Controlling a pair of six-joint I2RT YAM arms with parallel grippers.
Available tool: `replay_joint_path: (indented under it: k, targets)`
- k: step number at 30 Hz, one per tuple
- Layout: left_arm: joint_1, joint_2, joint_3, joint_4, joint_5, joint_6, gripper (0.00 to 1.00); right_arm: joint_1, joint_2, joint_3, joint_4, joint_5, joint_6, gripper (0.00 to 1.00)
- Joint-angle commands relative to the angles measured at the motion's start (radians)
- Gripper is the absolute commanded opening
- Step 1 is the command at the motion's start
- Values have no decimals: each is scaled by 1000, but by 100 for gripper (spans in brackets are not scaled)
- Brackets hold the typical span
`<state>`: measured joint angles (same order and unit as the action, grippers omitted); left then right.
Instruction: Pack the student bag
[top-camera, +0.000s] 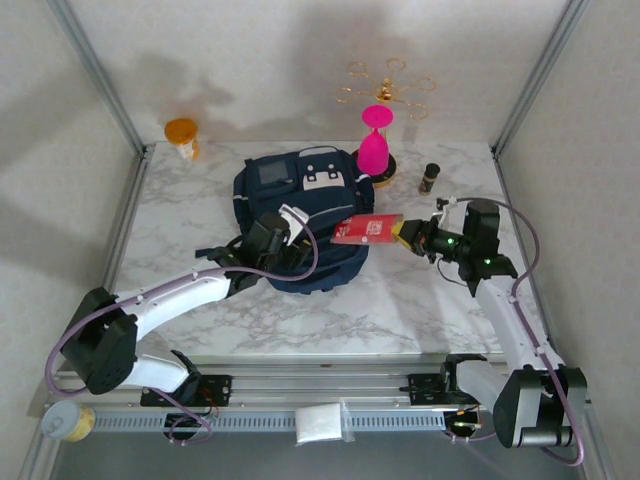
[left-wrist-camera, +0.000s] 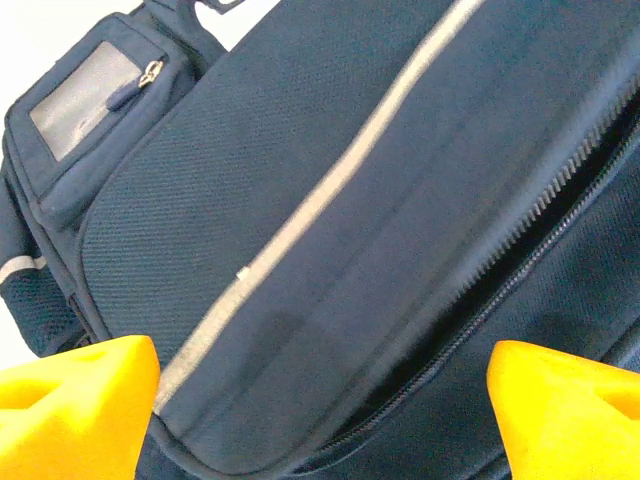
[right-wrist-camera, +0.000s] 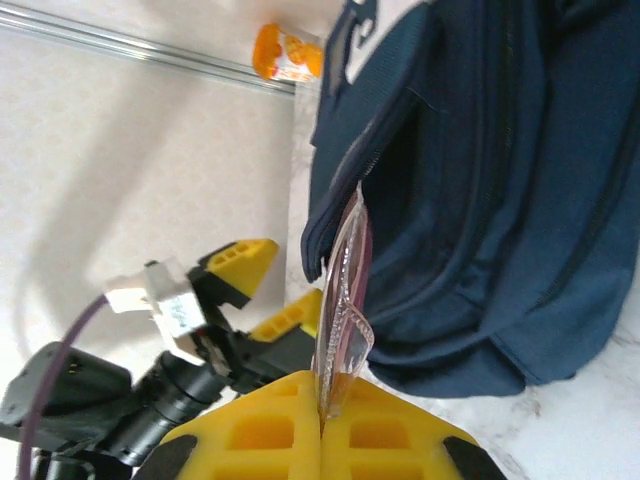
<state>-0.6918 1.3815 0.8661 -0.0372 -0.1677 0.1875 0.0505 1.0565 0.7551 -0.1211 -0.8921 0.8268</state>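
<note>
The navy student bag (top-camera: 300, 200) lies flat mid-table, front patches facing up. My left gripper (top-camera: 272, 243) hovers over its near half, open; in the left wrist view the yellow fingers (left-wrist-camera: 80, 400) stand wide apart above the fabric, with a partly unzipped opening (left-wrist-camera: 500, 290) between them. My right gripper (top-camera: 408, 233) is shut on a flat red packet (top-camera: 368, 229) in clear plastic, held level at the bag's right edge. The right wrist view shows the packet (right-wrist-camera: 340, 290) edge-on between the closed pads, its far end at the bag's (right-wrist-camera: 480, 180) open flap, with the left gripper (right-wrist-camera: 268, 285) behind it.
An orange pill bottle (top-camera: 182, 135) stands at the back left. A pink hourglass-shaped cup (top-camera: 374, 145), a gold wire stand (top-camera: 390, 88) and a small dark bottle (top-camera: 430, 177) sit behind and right of the bag. Metal frame posts bound the table sides.
</note>
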Motion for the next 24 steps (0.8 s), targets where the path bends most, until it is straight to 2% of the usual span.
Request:
replay_joint_path:
  k: [1, 3, 6, 10, 13, 18, 24]
  targets:
    - [0, 14, 1, 48, 26, 36, 86, 5, -8, 30, 100, -36, 30, 0]
    - [8, 47, 20, 72, -30, 37, 83, 9, 8, 22, 97, -33, 11, 0]
    - [31, 89, 67, 95, -100, 23, 69, 11, 29, 10, 85, -17, -26, 0]
    - [51, 105, 83, 135, -33, 58, 51, 39, 52, -5, 107, 21, -38, 0]
    - [51, 138, 150, 78, -26, 53, 24, 88, 90, 6, 118, 62, -46, 0]
    - [47, 115, 183, 9, 32, 31, 1, 157, 176, 28, 210, 125, -15, 0]
    - [8, 38, 203, -118, -38, -92, 0, 271, 347, 110, 331, 213, 12, 0]
